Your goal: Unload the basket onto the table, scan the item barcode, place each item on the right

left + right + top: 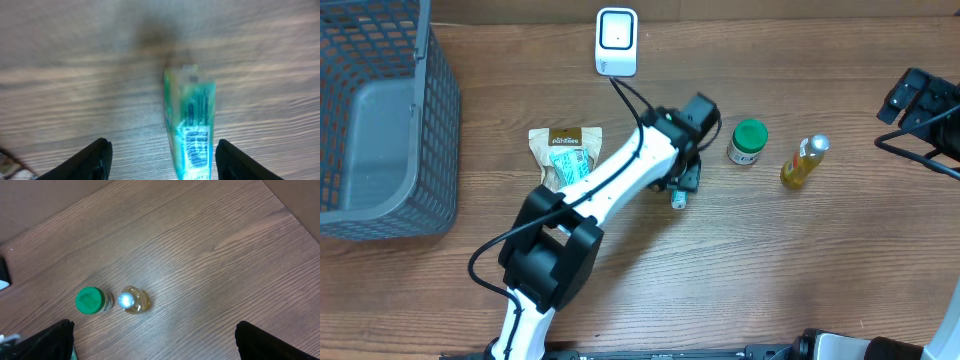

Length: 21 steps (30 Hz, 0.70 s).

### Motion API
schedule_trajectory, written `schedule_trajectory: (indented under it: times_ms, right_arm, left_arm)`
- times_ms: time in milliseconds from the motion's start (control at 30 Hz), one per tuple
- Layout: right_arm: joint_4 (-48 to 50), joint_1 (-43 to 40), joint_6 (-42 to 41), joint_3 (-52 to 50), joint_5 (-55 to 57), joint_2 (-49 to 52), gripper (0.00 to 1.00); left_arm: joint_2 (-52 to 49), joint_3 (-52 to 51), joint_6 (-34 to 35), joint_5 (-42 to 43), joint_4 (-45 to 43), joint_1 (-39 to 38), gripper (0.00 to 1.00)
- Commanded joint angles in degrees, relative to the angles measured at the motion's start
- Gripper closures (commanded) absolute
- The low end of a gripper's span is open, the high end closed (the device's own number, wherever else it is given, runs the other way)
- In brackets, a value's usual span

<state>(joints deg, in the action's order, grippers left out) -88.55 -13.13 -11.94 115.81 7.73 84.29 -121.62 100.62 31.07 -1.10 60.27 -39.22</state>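
The item is a teal tube (192,125) lying on the wooden table, and its barcode (196,147) faces up in the left wrist view. My left gripper (162,150) hangs over it, open; the tube lies between the fingers, close to the right one, with a wide gap to the left one. From overhead the left gripper (682,183) covers most of the tube (678,200). The white scanner (616,42) stands at the table's far edge. My right gripper (162,345) is open with nothing in it, raised above the table's right end.
A grey mesh basket (380,120) fills the left side. A snack bag (565,152) lies left of the left arm. A green-lidded jar (748,141) and a yellow bottle (804,162) stand right of the tube. The right arm (923,100) sits at the right edge.
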Motion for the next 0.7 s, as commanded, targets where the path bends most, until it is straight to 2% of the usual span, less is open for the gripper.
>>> schedule_trajectory:
  times_ms: [0,100,133,200,233,333,667]
  right_arm:
    - [0.1,-0.1,0.2,0.1,0.1,0.0,0.00]
    - [0.1,-0.1,0.2,0.1,0.1,0.0,0.00]
    - [0.1,-0.1,0.2,0.1,0.1,0.0,0.00]
    - [0.1,-0.1,0.2,0.1,0.1,0.0,0.00]
    - [0.1,-0.1,0.2,0.1,0.1,0.0,0.00]
    - [0.2,-0.1,0.2,0.1,0.1,0.0,0.00]
    - [0.2,-0.1,0.2,0.1,0.2,0.0,0.00]
  left_arm:
    - [0.9,6.3,-2.2,1.5,1.4,1.0,0.35]
    - [0.9,7.6,-2.4,5.5,0.9,1.0,0.43]
    - [0.9,7.6,-2.4,6.4,0.9,1.0,0.50]
    - [0.9,7.3,-2.4,8.3,1.0,0.9,0.74]
    - [0.9,7.0,-2.4,9.1,1.0,0.6,0.83]
    - [0.9,6.2,-2.4,9.9,0.9,-0.4,0.96]
    - [0.9,1.5,-2.3,8.5,-3.2,-4.3,0.90]
